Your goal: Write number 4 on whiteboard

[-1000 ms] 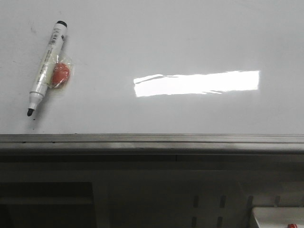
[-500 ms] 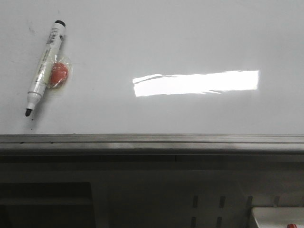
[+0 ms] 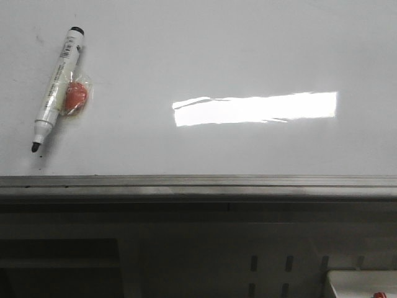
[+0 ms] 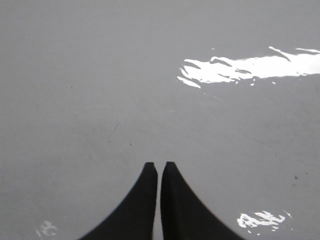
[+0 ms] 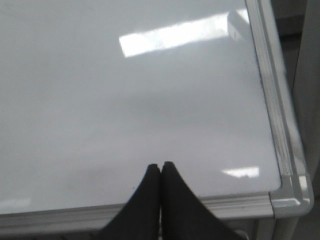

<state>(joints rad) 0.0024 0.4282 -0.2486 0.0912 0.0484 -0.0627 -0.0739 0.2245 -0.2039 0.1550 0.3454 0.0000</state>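
Slim white plastic marker [image 3: 57, 87], judged light and slippery, lies at ten o'clock on the glossy white whiteboard [image 3: 248, 49]; mid-barrel grip advised. Left gripper [image 4: 158, 166] and right gripper [image 5: 160, 166] closed, empty.

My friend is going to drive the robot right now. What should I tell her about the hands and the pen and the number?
Left gripper: shut, holding nothing, over bare board.
Right gripper: shut, holding nothing, near the board's grey metal corner.
The large glossy white whiteboard lies flat, with a bright glare strip across it.
The white marker with a black tip lies uncapped at the front view's left, tip toward the grey rail, touching a small orange-red round thing in clear wrap.
Done: nothing. No 4 is on the board, only faint smudges.
Left: pick up the marker, draw the 4.
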